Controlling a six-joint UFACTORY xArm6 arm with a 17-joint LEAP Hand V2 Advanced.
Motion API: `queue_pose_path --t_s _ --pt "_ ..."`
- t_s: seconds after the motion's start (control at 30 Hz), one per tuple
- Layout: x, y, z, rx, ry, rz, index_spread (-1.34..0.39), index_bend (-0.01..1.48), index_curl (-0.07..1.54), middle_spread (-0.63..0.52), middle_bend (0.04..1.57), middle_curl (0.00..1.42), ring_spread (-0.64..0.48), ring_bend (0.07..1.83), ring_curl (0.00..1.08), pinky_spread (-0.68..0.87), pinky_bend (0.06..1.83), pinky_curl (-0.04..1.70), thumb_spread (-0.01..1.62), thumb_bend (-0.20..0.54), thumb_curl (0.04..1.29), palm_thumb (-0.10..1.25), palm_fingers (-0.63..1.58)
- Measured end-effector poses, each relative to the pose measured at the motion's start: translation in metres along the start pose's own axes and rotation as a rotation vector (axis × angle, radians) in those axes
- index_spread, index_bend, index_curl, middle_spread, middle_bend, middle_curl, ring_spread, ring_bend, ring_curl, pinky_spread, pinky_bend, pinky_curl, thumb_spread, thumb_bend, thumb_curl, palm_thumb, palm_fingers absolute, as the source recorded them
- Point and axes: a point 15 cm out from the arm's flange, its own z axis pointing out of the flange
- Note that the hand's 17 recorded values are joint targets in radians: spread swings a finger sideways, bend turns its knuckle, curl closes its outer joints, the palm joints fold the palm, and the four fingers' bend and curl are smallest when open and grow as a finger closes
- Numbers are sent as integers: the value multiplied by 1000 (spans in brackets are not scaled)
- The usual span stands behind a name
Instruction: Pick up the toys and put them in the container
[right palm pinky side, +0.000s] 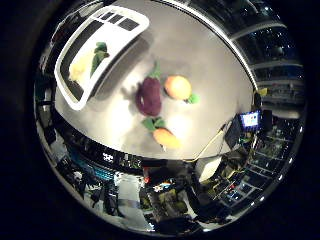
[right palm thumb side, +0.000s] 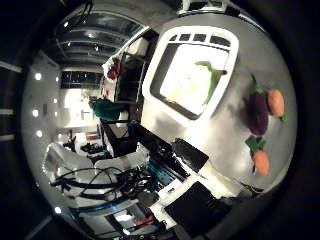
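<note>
Right, from my remote seat I'm looking down from well above the table, a pale grey surface with a light glare across it. No part of the hand shows in either palm view, so I cannot tell how the fingers stand or whether they have anything in them.

What I can see: 3 toys lie loose on the table in a tight cluster. A purple eggplant toy with a green stem sits in the middle. Just beside it, possibly touching, is a round orange fruit toy with a green leaf at one end. Near the eggplant's other end lies a smaller orange carrot-like toy with green leaves pointing toward the eggplant; it sits close to the table's edge.

Apart from that cluster, the white container rests on the same table, a rectangular bin with slots along one short rim. Inside it I see a yellow toy with green leaves lying on the bottom.

Beyond the table edge there is only lab clutter, racks and a lit monitor.
</note>
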Motion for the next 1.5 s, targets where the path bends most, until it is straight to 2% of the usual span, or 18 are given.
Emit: queue_pose_path --t_s 0.33,0.57,0.8,1.2,1.5 --pt "123 73 14 -3 53 184 -247 161 273 14 294 332 40 455 236 365 394 309 1026 -24 332 656 228" --pt "163 107 47 -19 62 250 -235 160 279 -2 287 334 35 445 231 351 382 295 1026 -24 331 657 245" --pt "169 138 97 -58 64 270 -236 159 281 -2 290 339 35 441 230 350 377 288 1026 -24 331 657 253" --pt "181 146 154 -101 47 286 -236 154 276 -17 296 347 8 465 234 334 384 283 1025 -23 330 659 264" --pt "185 148 181 -128 32 291 -234 157 274 -55 344 363 -54 519 246 279 368 270 1007 -23 338 694 322"
